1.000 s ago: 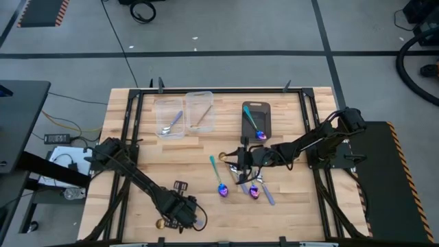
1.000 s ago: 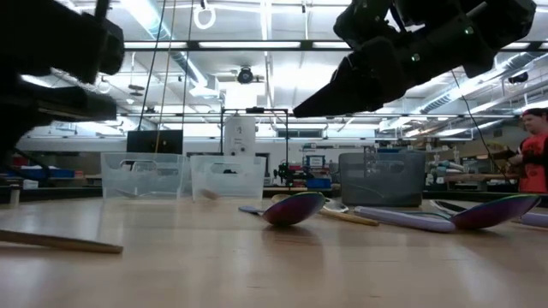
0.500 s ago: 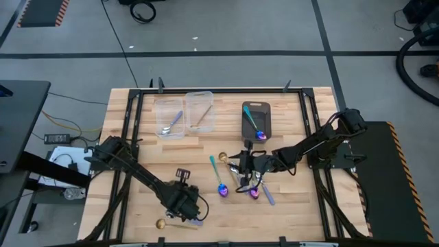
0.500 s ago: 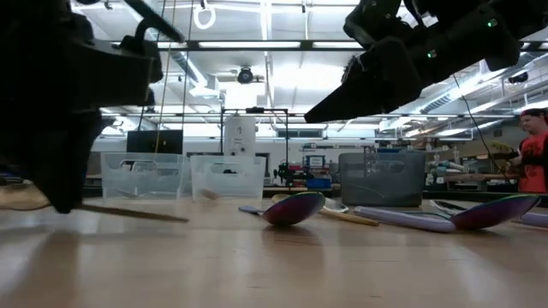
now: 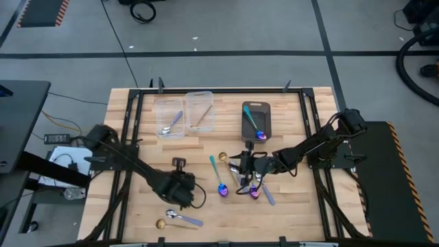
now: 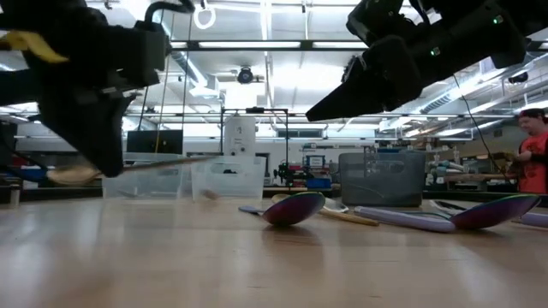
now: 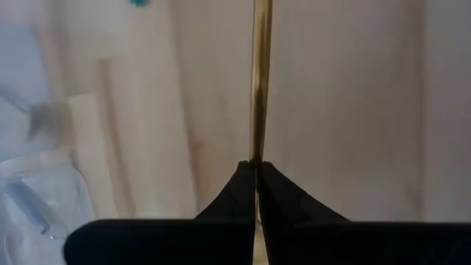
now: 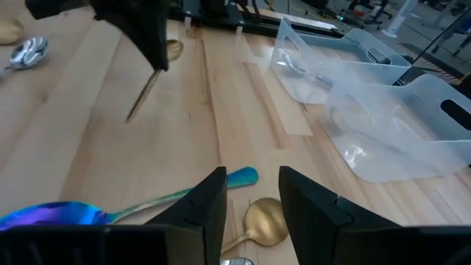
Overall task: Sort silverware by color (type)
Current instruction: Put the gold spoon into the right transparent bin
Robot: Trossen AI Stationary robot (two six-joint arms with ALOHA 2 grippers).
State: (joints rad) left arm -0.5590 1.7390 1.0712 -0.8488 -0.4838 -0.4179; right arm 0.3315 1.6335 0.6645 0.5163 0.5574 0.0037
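From above, your left gripper (image 5: 180, 191) sits over the table's near-left. Low view: it holds a gold spoon (image 6: 128, 167) clear of the table. Its wrist view shows fingers (image 7: 237, 193) clamped on the handle. Your right gripper (image 8: 250, 193) is spread above the spoon cluster (image 5: 243, 180).

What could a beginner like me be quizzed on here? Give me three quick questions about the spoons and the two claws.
1. Multiple choice: what does the left gripper hold?
A. a gold spoon, lifted off the table
B. a blue-purple spoon
C. nothing
2. True or false: the right gripper is open and holds nothing.
3. Fill the gap: the spoon lying in the dark grey bin has a ____ handle.

Key: 1 A; 2 true; 3 teal.
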